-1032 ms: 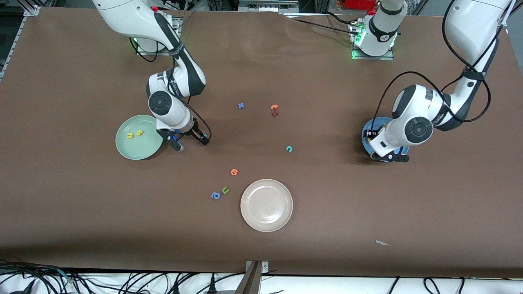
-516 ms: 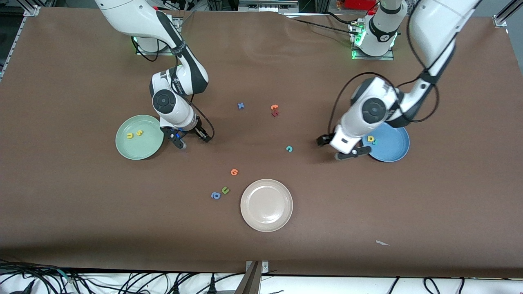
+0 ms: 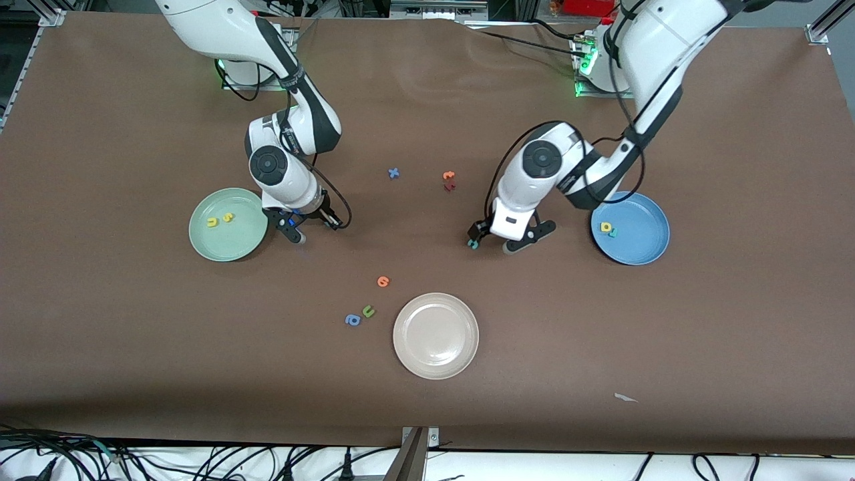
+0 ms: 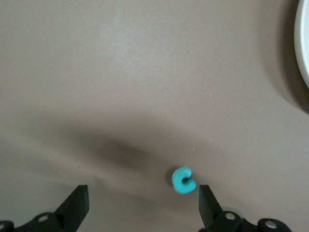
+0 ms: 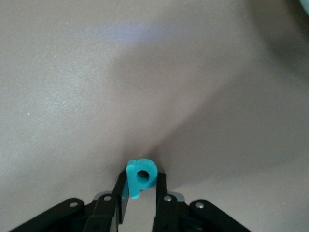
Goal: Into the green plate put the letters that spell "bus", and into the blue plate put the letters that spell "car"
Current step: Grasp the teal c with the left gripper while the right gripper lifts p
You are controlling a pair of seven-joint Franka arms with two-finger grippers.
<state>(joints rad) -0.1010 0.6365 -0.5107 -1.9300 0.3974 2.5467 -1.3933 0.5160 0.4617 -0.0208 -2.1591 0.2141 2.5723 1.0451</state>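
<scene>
Matt brown table (image 3: 133,374) — glossy beige plate (image 3: 435,336)

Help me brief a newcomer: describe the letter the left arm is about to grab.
Start at the blue plate and look toward the table's middle, where the open left gripper hovers. Under it lies a tiny teal c, alone on the bare brown table, unlike the orange letters farther from the front camera.

Left gripper (image 3: 502,239) swung away from over the blue plate (image 3: 644,242) toward the right arm's end, arriving open over the teal c (image 4: 183,179), uncovering the plate's yellow a (image 3: 606,227). Right gripper (image 3: 308,227), beside the green plate (image 3: 204,244), pinched onto the teal b (image 5: 140,177).
</scene>
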